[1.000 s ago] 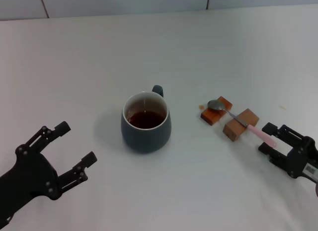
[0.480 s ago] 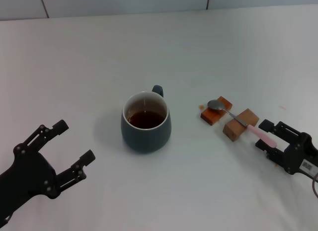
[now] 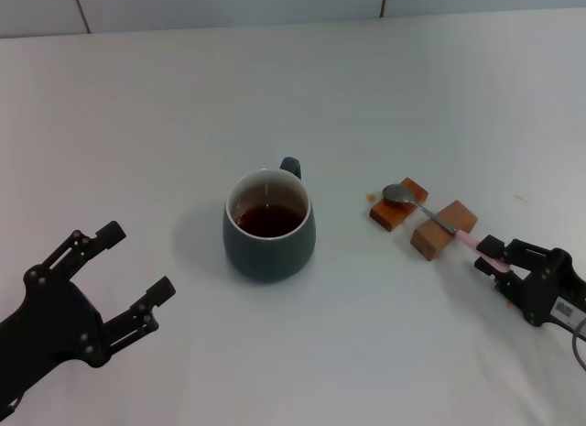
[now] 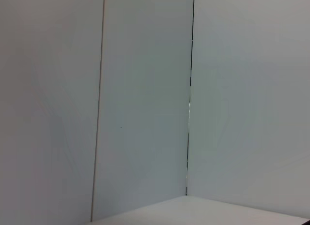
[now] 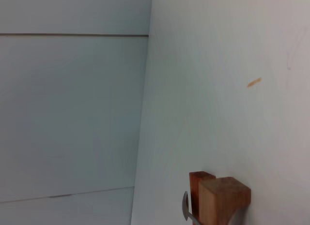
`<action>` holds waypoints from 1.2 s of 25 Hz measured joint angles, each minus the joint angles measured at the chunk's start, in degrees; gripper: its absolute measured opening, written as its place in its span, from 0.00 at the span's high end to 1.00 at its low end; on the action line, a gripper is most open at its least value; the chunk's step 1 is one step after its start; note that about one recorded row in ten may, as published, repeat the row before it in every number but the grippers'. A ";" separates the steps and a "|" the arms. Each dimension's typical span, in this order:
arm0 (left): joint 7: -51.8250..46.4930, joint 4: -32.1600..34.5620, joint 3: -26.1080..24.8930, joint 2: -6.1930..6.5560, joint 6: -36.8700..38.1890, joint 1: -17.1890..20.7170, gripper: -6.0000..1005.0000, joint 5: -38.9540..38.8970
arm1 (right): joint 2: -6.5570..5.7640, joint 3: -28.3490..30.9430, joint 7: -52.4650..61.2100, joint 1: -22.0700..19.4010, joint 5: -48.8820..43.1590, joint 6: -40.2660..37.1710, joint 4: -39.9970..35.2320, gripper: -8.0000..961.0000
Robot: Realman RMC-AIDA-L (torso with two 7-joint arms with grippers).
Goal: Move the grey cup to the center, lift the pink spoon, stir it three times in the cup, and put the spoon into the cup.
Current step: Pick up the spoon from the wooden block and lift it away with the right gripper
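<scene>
The grey cup (image 3: 269, 232) stands near the table's middle with dark brown liquid inside and its handle at the far side. The pink spoon (image 3: 462, 233) lies across two brown wooden blocks (image 3: 442, 230) to the cup's right, silver bowl toward the cup. A sliver of its metal shows in the right wrist view (image 5: 185, 206). My right gripper (image 3: 486, 256) is at the pink handle's end, its jaws closed in around it. My left gripper (image 3: 139, 258) is open and empty, low at the cup's left front.
A small orange stain (image 3: 371, 196) lies by the farther block. A wall (image 4: 145, 99) rises behind the table. The right wrist view shows the blocks (image 5: 223, 201) from close by.
My right gripper has slid toward the spoon and its jaws have narrowed around the pink handle's end. The left gripper has barely moved. Cup and spoon are where they were.
</scene>
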 joint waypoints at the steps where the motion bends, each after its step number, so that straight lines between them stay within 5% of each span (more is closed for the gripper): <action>1: 0.00 0.00 -0.02 0.00 0.00 0.00 0.14 0.00 | -0.01 -0.03 0.01 0.07 0.00 0.00 0.00 0.59; 2: 0.00 0.00 -0.04 0.00 0.00 0.00 0.14 0.01 | -0.01 -0.21 0.02 0.20 0.00 0.00 0.00 0.68; 12: 0.00 -0.31 -0.14 0.00 0.04 0.00 0.14 -0.02 | 0.02 0.10 -0.18 0.09 0.26 -0.34 0.00 0.69; 18: 0.00 -0.72 -0.77 0.00 0.05 -0.02 0.14 -0.09 | 0.14 0.25 -2.21 -0.02 0.77 -1.04 -0.01 0.81; 30: 0.00 -2.21 -1.36 0.00 -0.35 -0.18 0.14 -0.09 | 0.18 0.23 -24.12 4.02 12.28 -14.34 -1.66 0.87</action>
